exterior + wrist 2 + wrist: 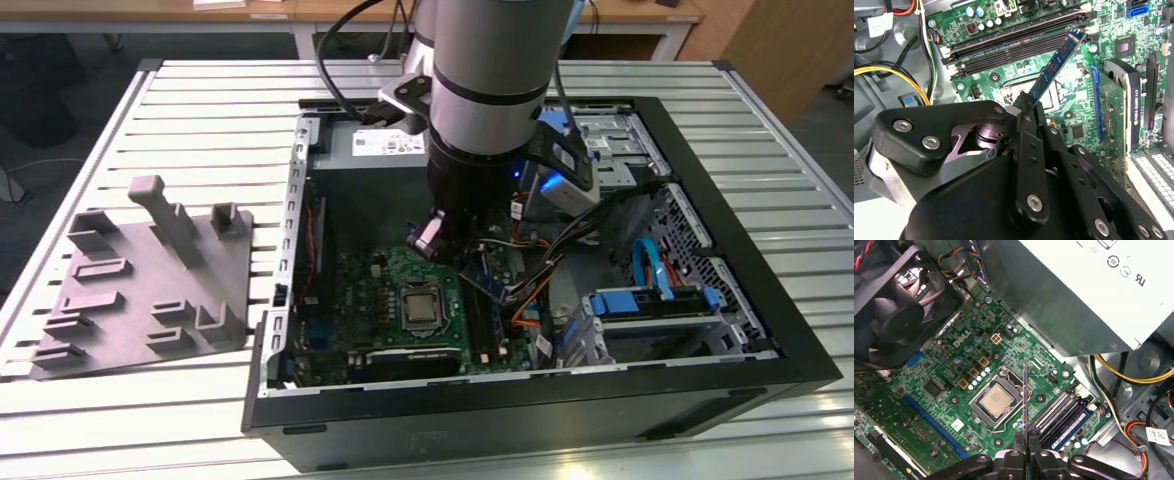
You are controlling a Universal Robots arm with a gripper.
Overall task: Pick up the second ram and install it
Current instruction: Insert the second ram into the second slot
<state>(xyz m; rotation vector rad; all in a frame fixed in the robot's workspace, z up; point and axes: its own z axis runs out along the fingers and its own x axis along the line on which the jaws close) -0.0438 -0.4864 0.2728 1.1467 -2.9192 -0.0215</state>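
Observation:
My gripper (458, 258) reaches down into the open computer case (747, 260), shut on the second ram (1056, 65), a dark blue stick with a pale label strip. The stick juts out tilted from between the fingers (1026, 130). In the first wrist view the second ram (1025, 395) appears edge-on as a thin line rising from my gripper (1026, 452). It hangs above the green motherboard (949, 385), near the processor socket (996, 401) and the black memory slots (1019, 45). One of the memory slots (1064, 415) holds a seated blue stick (1072, 424).
A grey fixture plate (147, 290) lies on the slatted table at the exterior view's left. Inside the case are the power supply (1094, 295), a fan (899, 315), an upright expansion card (1114, 100), loose cables (534, 300) and a drive cage (661, 300).

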